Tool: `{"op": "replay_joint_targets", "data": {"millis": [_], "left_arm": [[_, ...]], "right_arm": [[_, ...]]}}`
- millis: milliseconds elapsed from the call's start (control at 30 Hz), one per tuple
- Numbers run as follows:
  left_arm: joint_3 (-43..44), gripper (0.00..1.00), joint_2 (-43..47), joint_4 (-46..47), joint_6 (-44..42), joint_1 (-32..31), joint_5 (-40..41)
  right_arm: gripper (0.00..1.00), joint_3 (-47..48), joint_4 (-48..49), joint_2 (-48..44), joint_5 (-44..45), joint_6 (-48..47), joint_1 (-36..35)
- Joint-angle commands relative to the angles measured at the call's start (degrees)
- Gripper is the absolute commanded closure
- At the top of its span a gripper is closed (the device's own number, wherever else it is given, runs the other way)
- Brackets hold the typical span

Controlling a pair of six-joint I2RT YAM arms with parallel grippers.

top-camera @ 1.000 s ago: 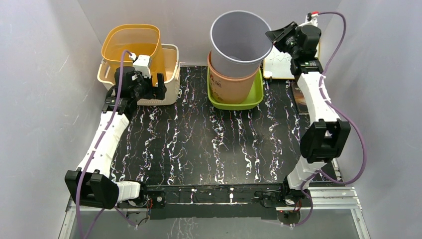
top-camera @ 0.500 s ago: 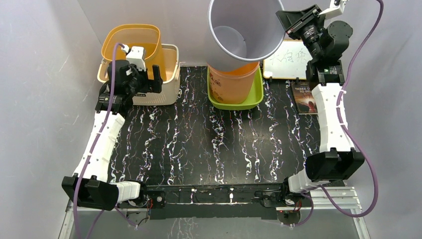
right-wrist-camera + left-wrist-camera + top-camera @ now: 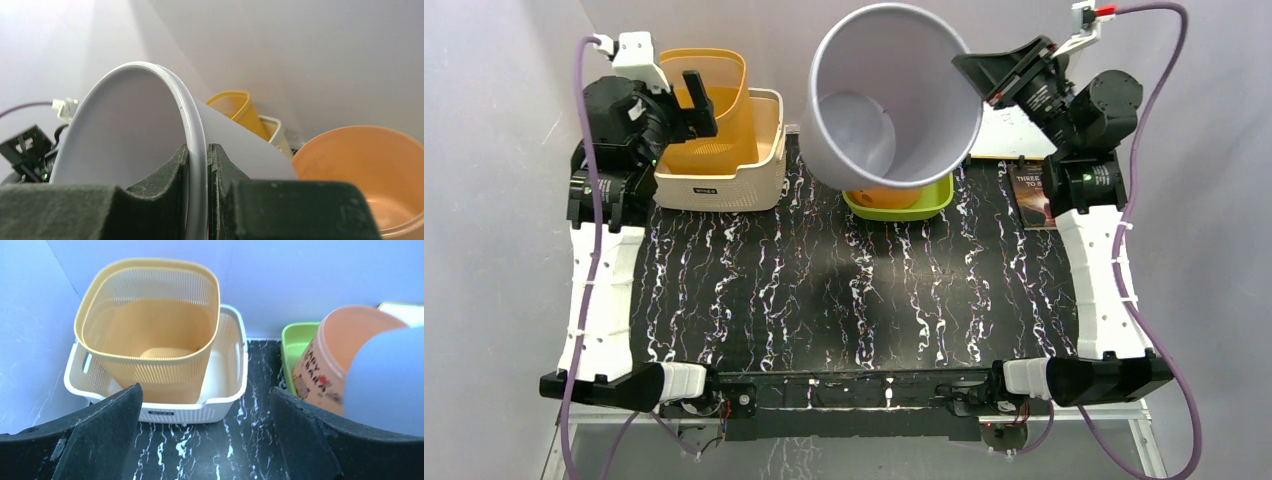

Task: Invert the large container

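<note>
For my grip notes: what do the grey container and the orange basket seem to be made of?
The grey container looks like smooth matte plastic: uniform colour, thin rolled rim. The orange basket seems moulded plastic too, slightly glossy, with fine mesh walls.

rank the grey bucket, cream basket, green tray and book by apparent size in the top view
1. grey bucket, though held up nearer the camera
2. cream basket
3. green tray and book: both partly hidden, too close to rank
</note>
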State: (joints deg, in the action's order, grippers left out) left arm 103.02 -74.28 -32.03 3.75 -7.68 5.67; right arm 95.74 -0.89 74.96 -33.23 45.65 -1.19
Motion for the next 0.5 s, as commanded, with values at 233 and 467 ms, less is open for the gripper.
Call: {"op": "replay_joint_targets", "data": {"millis": [233, 467], "left_arm": [[1.64, 0.02, 3.24, -2.11, 3.77, -0.14, 0.41], [0.70, 0.02, 4.61, -2.77, 2.65, -0.19, 0.83]], "right_arm": [[1.00, -1.76, -8.17, -2.39, 6.56, -10.78, -19.55], [1.00, -9.49, -8.61, -0.04, 13.71, -14.59, -31.84]]}}
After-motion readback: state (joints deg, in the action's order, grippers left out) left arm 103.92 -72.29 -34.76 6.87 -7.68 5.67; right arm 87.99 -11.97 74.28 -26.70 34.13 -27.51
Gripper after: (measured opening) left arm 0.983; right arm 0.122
